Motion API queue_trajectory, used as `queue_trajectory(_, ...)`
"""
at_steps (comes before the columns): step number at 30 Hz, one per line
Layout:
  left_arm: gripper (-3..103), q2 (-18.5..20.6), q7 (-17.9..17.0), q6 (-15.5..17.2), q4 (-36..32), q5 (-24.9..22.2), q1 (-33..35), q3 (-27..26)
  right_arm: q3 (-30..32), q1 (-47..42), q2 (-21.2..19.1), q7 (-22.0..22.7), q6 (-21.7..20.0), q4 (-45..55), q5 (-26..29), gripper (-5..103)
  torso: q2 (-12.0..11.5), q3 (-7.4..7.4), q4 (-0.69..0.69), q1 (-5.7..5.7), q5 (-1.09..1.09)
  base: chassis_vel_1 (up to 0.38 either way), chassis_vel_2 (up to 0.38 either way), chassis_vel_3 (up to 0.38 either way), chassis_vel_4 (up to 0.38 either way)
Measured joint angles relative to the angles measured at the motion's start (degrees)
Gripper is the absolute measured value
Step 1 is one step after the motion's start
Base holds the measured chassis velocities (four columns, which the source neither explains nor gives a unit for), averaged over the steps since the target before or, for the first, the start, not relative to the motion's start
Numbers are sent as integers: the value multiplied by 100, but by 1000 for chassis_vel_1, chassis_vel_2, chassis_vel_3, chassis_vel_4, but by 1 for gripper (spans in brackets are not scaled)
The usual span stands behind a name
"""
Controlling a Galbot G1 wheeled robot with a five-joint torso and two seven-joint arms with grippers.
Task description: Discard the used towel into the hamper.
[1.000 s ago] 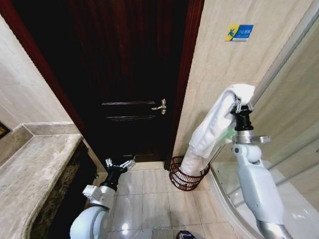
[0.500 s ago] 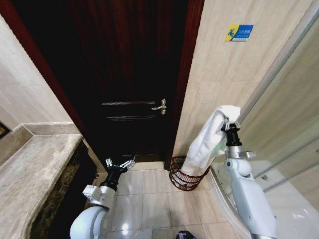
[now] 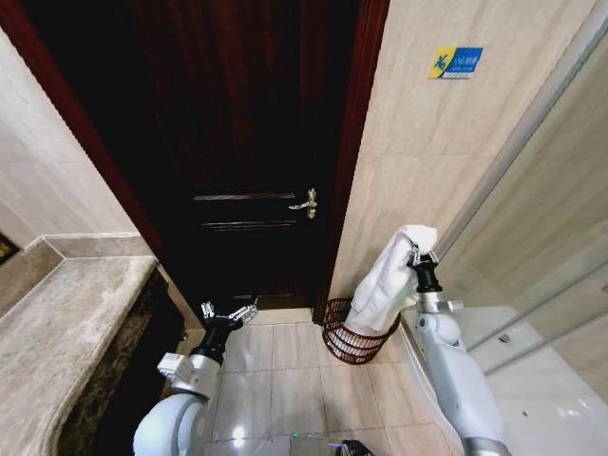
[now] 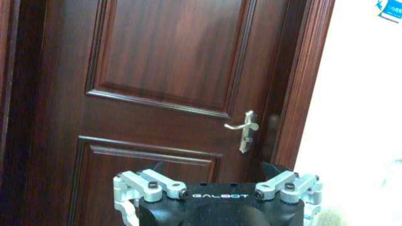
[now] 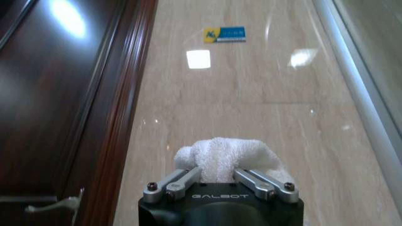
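1 right claw (image 3: 415,255) grips towel (image 3: 382,283), hem inside hamper (image 3: 352,334) rim.

This was a bathroom. Glossy beige tiles (image 3: 418,142) covered the walls and floor, a marble vanity counter (image 3: 57,332) ran along one side, and a curved glass shower enclosure (image 3: 541,237) stood opposite. A dark wooden door (image 3: 247,142) with a silver lever handle (image 3: 306,202) closed the room.

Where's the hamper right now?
In the head view the hamper sits on the floor by the tiled wall, right of the door, under the towel the right pincer holds.
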Motion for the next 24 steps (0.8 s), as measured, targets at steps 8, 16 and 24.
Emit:
queue_trajectory(8, 100, 0, 0, 0, 0, 0, 0, 0, -69, 74, 180, -12, 40, -215, -95, 5, 0, 0, 0, 0, -1, 0, 0, 0, 0)
queue_trajectory(16, 100, 0, 0, 0, 0, 0, 0, 0, -45, -28, 186, -3, 7, -152, -114, 5, 0, 0, 0, 0, 0, 0, 0, 0, 0)
queue_trajectory(24, 100, 0, 0, 0, 0, 0, 0, 0, -21, -146, 174, -5, 59, -110, -101, 5, 0, 0, 0, 0, 0, 0, 0, 0, 0)
